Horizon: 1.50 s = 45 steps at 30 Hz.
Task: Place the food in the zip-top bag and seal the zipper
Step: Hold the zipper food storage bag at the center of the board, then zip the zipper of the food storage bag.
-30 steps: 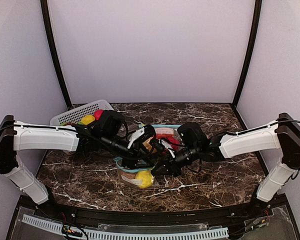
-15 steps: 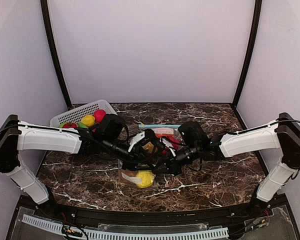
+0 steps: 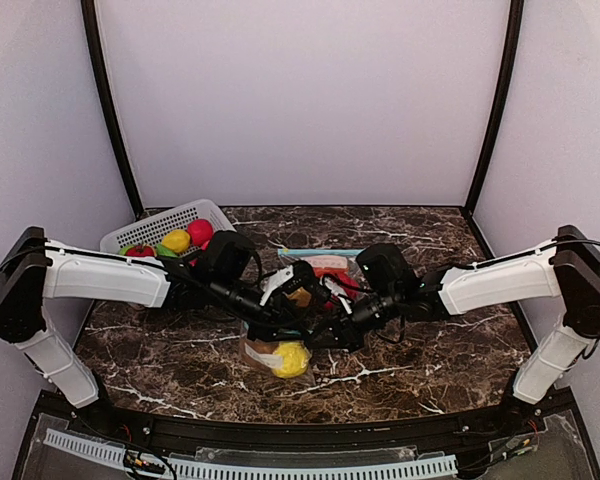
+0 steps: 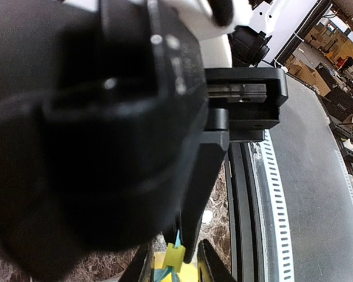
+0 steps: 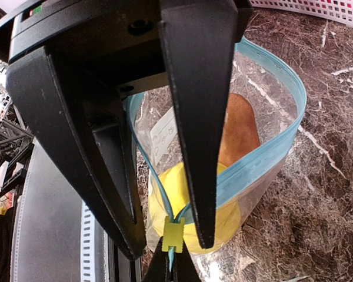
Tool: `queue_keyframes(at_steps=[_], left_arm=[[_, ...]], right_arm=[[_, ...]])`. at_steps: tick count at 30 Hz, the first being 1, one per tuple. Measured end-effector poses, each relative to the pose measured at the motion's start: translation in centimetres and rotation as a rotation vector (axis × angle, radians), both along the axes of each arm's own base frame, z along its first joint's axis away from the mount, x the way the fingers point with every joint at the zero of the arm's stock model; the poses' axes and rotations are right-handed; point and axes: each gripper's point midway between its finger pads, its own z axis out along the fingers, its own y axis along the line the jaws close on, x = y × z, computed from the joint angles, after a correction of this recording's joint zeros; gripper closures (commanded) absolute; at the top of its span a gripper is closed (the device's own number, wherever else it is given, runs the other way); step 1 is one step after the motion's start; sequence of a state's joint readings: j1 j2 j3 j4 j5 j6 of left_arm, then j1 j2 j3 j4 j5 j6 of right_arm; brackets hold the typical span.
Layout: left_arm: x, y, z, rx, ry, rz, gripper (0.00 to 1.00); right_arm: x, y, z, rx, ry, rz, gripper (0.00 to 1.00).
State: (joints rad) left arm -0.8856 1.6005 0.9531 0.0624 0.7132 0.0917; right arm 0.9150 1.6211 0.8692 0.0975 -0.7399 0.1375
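From above, both arms meet over the bag [image 3: 252, 350] on the table [image 3: 440, 350], and their grips are hidden. This view shows the basket [image 3: 145, 230], which holds red food [image 3: 200, 232]. The right wrist view shows the bag's mouth open, with yellow food [image 5: 223, 220] and brown food [image 5: 238, 129] inside. The right gripper [image 5: 173, 269] is pinched on the rim under the slider [image 5: 172, 234]. The left gripper [image 5: 169, 249] stands narrow, astride the slider. The left wrist view is mostly blocked by the right gripper's black body.

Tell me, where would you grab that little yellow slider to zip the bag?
Probably pinch the yellow slider across its two flat faces, coming from the corner end: it straddles the blue zipper track, whose open loop runs away from it.
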Motion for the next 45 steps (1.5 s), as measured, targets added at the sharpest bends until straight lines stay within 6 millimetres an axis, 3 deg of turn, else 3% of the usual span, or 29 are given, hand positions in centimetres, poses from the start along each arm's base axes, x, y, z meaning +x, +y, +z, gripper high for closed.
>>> queue_keyframes(at_steps=[14, 37, 45], left_arm=[[0.3, 0.0, -0.3, 0.017, -0.005, 0.006, 0.99], [1.1, -0.3, 0.7, 0.021, -0.060, 0.027, 0.99], [1.6, 0.8, 1.0, 0.042, -0.065, 0.052, 0.99]], right_arm=[[0.5, -0.1, -0.2, -0.009, -0.003, -0.020, 1.00], [1.6, -1.3, 0.6, 0.007, -0.041, -0.091, 1.00], [2.8, -2.5, 0.9, -0.003, -0.066, -0.154, 1.00]])
